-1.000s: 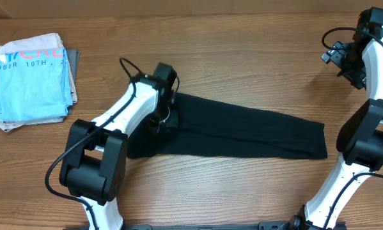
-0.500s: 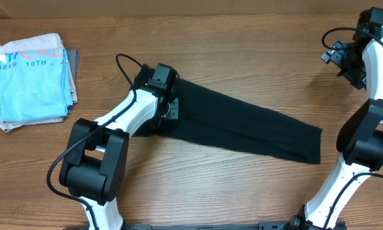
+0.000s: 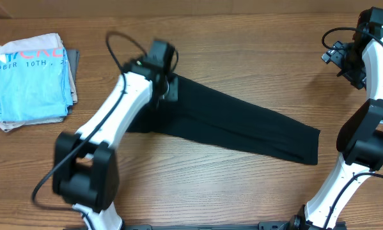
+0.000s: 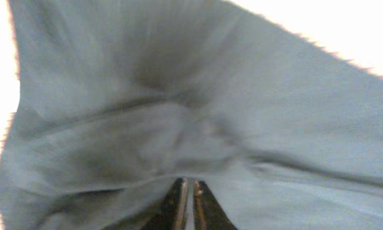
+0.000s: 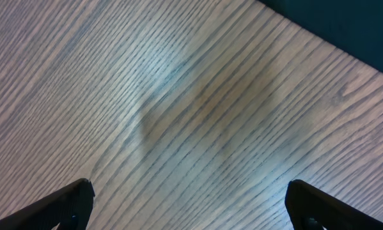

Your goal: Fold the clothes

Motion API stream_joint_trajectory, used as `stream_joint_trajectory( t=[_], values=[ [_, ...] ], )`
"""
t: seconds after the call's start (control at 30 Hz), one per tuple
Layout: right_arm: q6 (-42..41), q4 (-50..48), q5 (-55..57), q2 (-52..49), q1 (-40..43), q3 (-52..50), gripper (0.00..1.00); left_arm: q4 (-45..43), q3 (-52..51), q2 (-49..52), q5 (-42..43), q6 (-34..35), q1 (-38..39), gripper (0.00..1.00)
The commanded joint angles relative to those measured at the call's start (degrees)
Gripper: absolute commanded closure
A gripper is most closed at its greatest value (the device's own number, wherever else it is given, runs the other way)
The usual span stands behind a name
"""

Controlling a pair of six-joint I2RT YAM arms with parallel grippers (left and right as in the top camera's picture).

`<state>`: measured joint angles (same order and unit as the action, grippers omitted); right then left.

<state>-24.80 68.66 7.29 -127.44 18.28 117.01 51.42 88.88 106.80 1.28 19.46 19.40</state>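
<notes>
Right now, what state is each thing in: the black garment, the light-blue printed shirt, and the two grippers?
Plain black soft-fabric garment: folded into a long strip, lying slanted, neither end pinched.
Light-blue printed T-shirt: folded, lying apart from the black garment.
Left gripper: just starting to open, empty, above the black garment.
Right gripper: open, empty.

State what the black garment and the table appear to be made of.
Black garment: soft matte cloth, probably knit cotton; it lies in limp folds without shine. Table: wood or wood-look laminate, smooth finish; straight grain lines show.
</notes>
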Motion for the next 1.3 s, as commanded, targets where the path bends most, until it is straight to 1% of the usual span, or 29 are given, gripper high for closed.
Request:
stream_joint_trajectory(
  t=[0.0,0.07,0.1,0.17,0.2,0.23,0.27,0.47,0.6,0.7,0.83,0.97,1.13,1.27],
  values=[
    [-1.36,-0.04,-2.27,1.27,-0.26,1.07,0.0,2.71,8.13,-6.93,1.36,-0.2,-0.63,0.81],
    [-1.36,3.32,-9.88,1.27,-0.26,1.07,0.0,4.07,10.14,-8.28,-0.79,-0.22,-0.66,0.75],
    [-1.33,6.56,-13.11,1.27,-0.26,1.07,0.0,4.28,10.56,-8.83,-2.64,-0.22,-0.74,0.69],
    [-0.44,11.41,-15.78,1.27,-0.26,1.07,0.0,4.35,10.6,-9.51,-7.13,-0.22,-0.96,0.5],
    [0.9,12.44,-15.8,1.31,-0.26,1.07,0.23,4.63,10.6,-9.53,-8.94,-0.2,-1.03,0.34],
    [1.18,13.92,-15.82,1.33,-0.2,1.09,0.89,5.2,10.58,-9.46,-10.69,-0.2,-1.07,0.17],
    [1.01,16.37,-16.44,1.33,-0.2,1.09,0.96,5.84,10.58,-9.31,-11.54,-0.2,-1.07,0.0],
    [1.03,28.46,-17.84,1.4,-0.72,1.07,0.96,7.1,10.56,-8.63,-11.96,-0.17,-1.01,0.0],
    [0.76,28.46,-17.88,2.29,-2.71,-2.8,0.96,7.06,10.56,-8.52,-11.96,-0.17,-1.01,0.0],
    [0.76,28.33,-17.66,2.4,-5.66,-8.44,0.96,7.08,10.56,-8.52,-11.96,-0.17,-1.03,0.0],
    [0.76,24.37,-15.47,2.4,-9.94,-16.44,0.96,7.08,10.56,-8.52,-11.96,-0.17,-1.01,0.0],
    [-1.49,20.65,-14.86,2.4,-12.63,-20.81,0.96,7.08,10.56,-8.52,-11.96,-0.17,-0.96,0.0],
    [-7.43,15.1,-9.27,2.38,-13.9,-25.99,0.96,7.08,10.56,-8.52,-11.96,-0.17,-1.01,0.0],
    [-6.97,7.98,-9.29,2.38,-13.9,-30.64,0.96,7.08,10.56,-8.52,-11.96,-0.17,-1.01,0.0]
  ],
)
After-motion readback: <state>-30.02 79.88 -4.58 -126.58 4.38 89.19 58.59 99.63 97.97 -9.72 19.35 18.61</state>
